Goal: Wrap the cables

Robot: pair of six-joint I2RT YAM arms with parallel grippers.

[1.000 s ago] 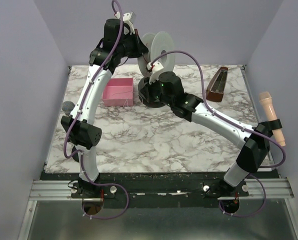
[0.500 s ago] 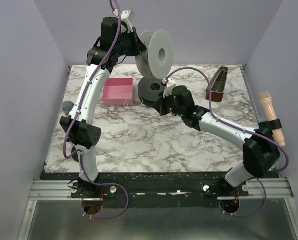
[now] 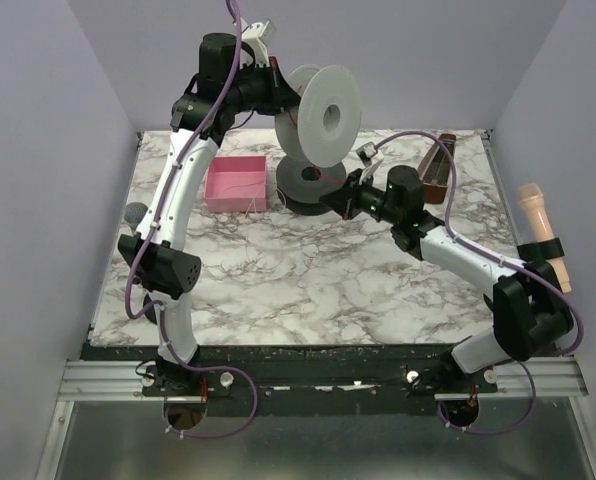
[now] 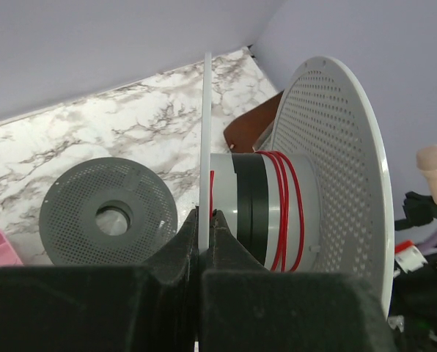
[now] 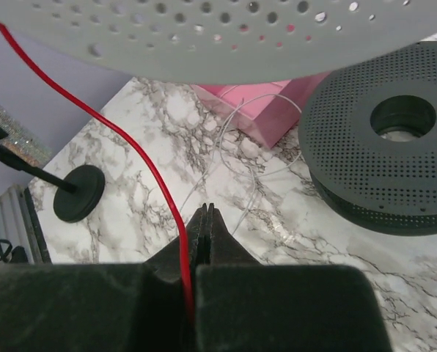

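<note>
Lavender walls [image 3: 38, 120] box in our marble table [image 3: 308, 280]. Our left arm rears high at the back, its left gripper [image 4: 202, 216] pinched tight on the white spool [image 3: 328, 110]'s thin flange. Our right arm stretches low beneath it, and its right gripper [image 5: 204, 213] is clamped on the red cable [image 5: 134, 150], which rises to the spool.

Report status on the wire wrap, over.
Left claw shut on flange of pale grey perforated plastic spool, aloft. Right claw shut on thin red wire, few turns on core. Dark grey perforated spool flat below, clear of wire.
</note>
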